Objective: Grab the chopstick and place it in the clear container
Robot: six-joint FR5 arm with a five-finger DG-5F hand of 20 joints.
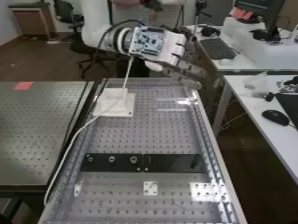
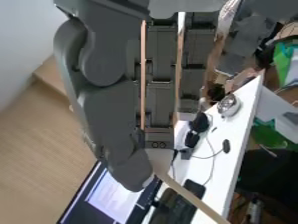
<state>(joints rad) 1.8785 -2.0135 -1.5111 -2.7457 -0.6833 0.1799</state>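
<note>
In the high view the hand (image 1: 175,49) is at the top middle, above the far end of the bench, with its fingers pointing toward the right-hand desks. Seen from the wrist, the hand (image 2: 159,95) pinches a thin pale wooden chopstick (image 2: 189,197) between its thumb tip and a fingertip. The stick's long free part slants away beyond the fingertips. On the right desk in the high view stands a clear, see-through object (image 1: 255,82); I cannot tell whether it is the container.
A white block (image 1: 114,104) lies at the bench's far left, with a pale cable running past it. A black bar (image 1: 174,163) crosses the perforated bench (image 1: 133,137). A black mouse (image 1: 275,117) lies on the right desk. The wrist view has a monitor (image 2: 112,196) and a keyboard.
</note>
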